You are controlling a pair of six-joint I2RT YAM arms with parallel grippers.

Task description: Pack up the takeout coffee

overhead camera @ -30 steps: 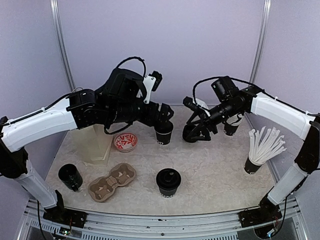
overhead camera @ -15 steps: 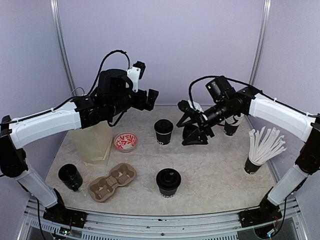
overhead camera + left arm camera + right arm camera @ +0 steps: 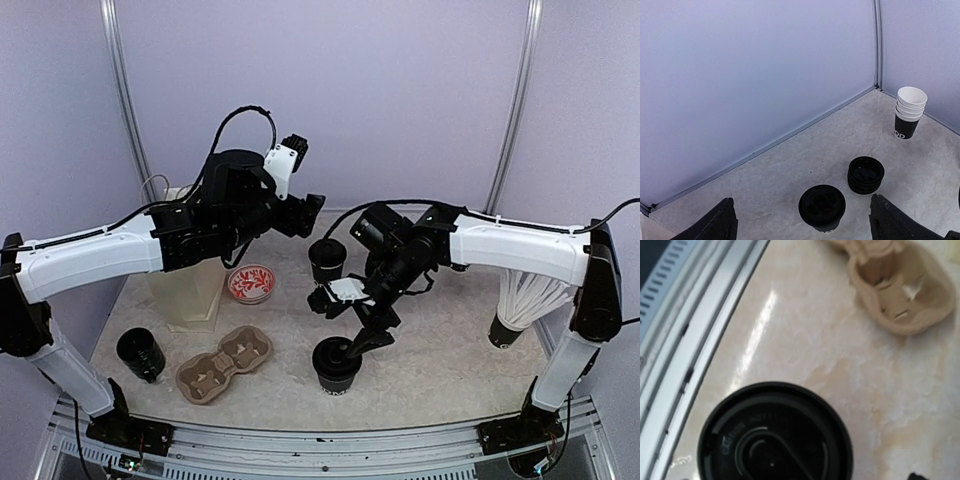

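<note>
Two lidded black takeout coffee cups stand on the table. One is mid-table (image 3: 327, 260) and shows in the left wrist view (image 3: 822, 207) below and between my spread fingers. The other is near the front (image 3: 335, 366); its lid (image 3: 775, 432) shows at the lower left of the right wrist view. My left gripper (image 3: 305, 214) (image 3: 801, 198) hangs open above and left of the mid-table cup, holding nothing. My right gripper (image 3: 346, 322) hangs open just above the front cup, with nothing between its fingers. Only a sliver of one fingertip (image 3: 917, 476) shows in the right wrist view.
A brown pulp cup carrier (image 3: 225, 363) (image 3: 902, 295) lies front left beside an open black cup (image 3: 140, 353). A red-patterned dish (image 3: 250, 283) and a beige bag (image 3: 190, 290) sit behind it. A lid stack (image 3: 866, 175), nested cups (image 3: 910, 119) and a cup of white sticks (image 3: 520, 310) stand to the right.
My left gripper has moved a little to the left. My right arm has swung from the back right down to the front cup.
</note>
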